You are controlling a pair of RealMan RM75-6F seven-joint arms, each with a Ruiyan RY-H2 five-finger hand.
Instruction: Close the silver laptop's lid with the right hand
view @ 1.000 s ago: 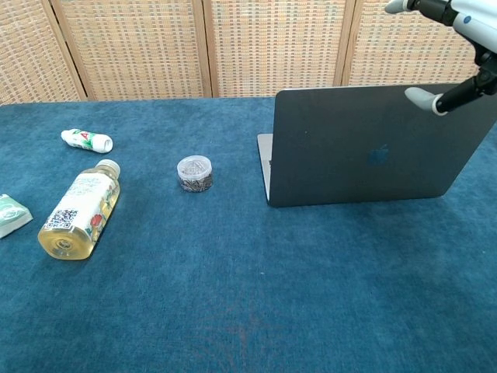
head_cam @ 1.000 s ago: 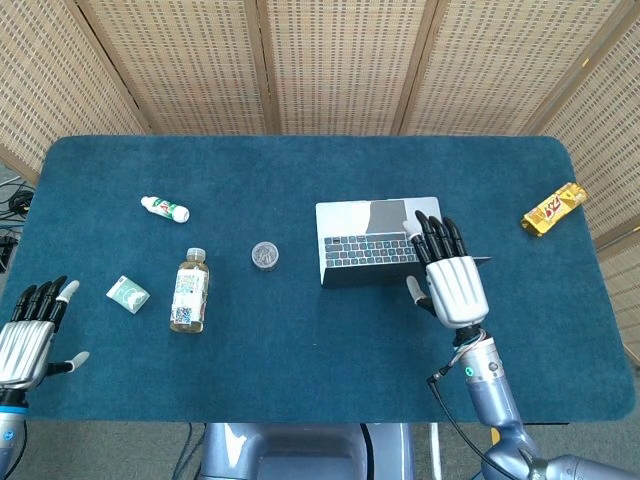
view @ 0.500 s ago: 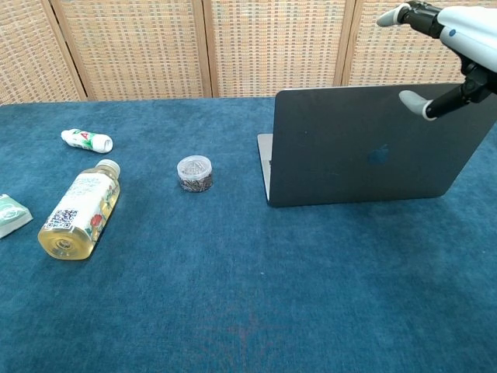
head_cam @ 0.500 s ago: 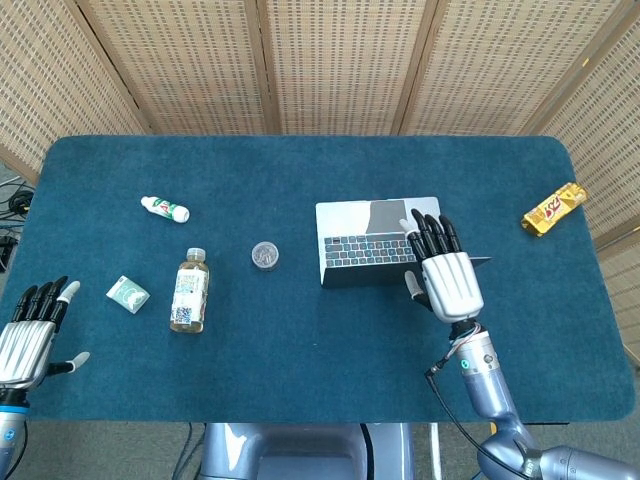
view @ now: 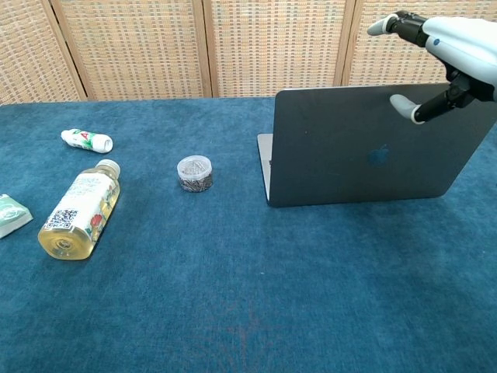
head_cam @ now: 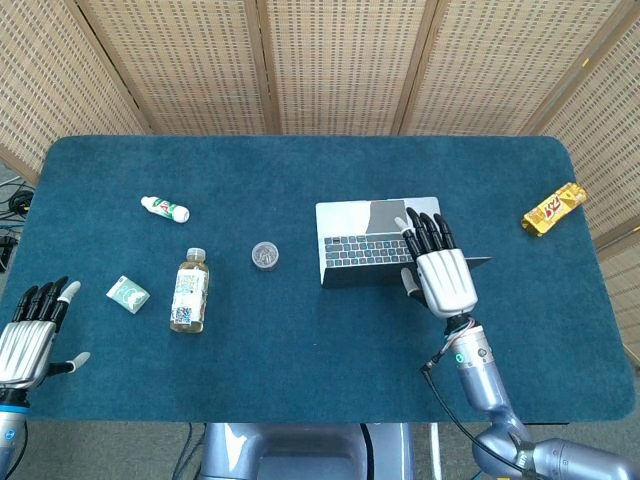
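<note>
The silver laptop (head_cam: pixel 378 243) stands open right of the table's (head_cam: pixel 300 380) middle, its lid (view: pixel 373 148) upright with the back toward me. My right hand (head_cam: pixel 440 275) hangs over the lid's top edge, fingers apart and straight, holding nothing. The lid looks thin, stiff and smooth, likely slippery under the fingers (head_cam: pixel 425 232), on a hinge that should resist lightly. I'd press flat near the middle of the top edge, away from the screen glass, and lower it gently. My left hand (head_cam: pixel 28 335) rests open and idle at the table's near left corner
</note>
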